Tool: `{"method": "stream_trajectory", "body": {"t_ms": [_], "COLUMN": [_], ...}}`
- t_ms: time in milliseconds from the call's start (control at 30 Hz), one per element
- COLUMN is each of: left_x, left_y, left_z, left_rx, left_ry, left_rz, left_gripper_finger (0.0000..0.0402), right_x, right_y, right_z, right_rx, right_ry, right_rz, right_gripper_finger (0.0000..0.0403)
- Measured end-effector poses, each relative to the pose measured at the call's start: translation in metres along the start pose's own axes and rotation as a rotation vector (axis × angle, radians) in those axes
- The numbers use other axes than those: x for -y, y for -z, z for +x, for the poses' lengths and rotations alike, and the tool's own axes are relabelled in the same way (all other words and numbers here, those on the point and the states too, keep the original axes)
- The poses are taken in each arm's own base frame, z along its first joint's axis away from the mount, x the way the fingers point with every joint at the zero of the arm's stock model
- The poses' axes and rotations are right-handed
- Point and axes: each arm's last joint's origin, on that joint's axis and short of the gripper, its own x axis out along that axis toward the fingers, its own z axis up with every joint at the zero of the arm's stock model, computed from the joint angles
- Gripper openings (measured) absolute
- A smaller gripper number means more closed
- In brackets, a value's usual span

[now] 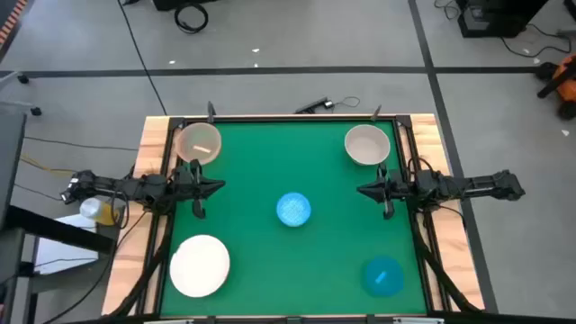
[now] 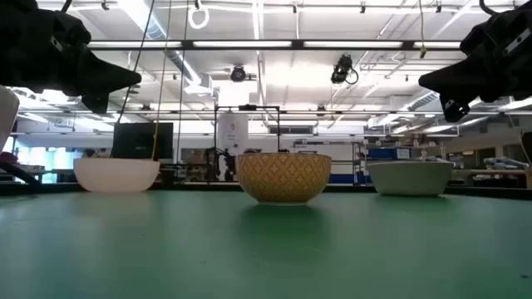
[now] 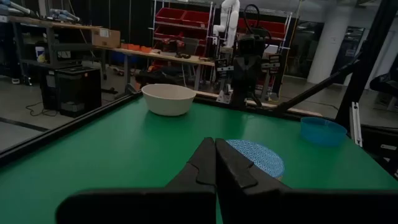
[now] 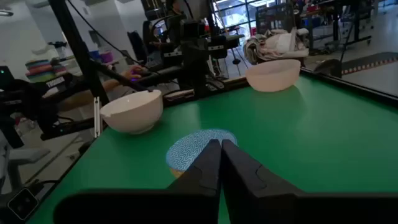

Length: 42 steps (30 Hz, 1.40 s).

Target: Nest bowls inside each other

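Observation:
Five bowls stand upright on their bases on the green table, all apart. The tan-peach bowl point(image 1: 199, 143) is at the far left and the cream-beige bowl point(image 1: 366, 144) at the far right. The pale patterned blue bowl point(image 1: 293, 209) is in the middle, the large white bowl point(image 1: 199, 265) at the near left, and the solid blue bowl point(image 1: 382, 275) at the near right. My left gripper point(image 1: 219, 187) hovers shut at the left side, pointing level at the patterned bowl point(image 3: 256, 157). My right gripper point(image 1: 362, 190) hovers shut at the right side, facing it across that bowl point(image 4: 198, 149).
A raised black rail point(image 1: 297, 117) and a wooden border frame the table. The low view shows both grippers high above the table top, with the patterned bowl point(image 2: 283, 177) between them. Open green surface lies between the bowls.

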Motion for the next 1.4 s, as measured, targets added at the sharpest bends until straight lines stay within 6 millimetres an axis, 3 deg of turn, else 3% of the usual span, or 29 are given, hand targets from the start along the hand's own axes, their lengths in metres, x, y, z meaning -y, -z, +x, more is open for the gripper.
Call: {"method": "stream_trajectory", "body": {"t_ms": [933,1167,1400], "left_x": [0.0000,0.0000,0.0000], "left_y": [0.0000,0.0000,0.0000], "left_z": [0.0000,0.0000,0.0000], "left_rx": [0.000,0.000,0.000], "left_ry": [0.000,0.000,0.000], "left_rz": [0.000,0.000,0.000], "left_gripper_finger": [0.0000,0.0000,0.0000], "right_x": [0.0000,0.0000,-0.0007], "right_y": [0.0000,0.0007,-0.0020], "right_z": [0.0000,0.0000,0.0000], "right_rx": [0.000,-0.008,0.020], "right_ry": [-0.001,-0.005,-0.011], "right_rz": [0.000,-0.160,-0.172], "right_gripper_finger": [0.0018,0.0018,0.0018]}}
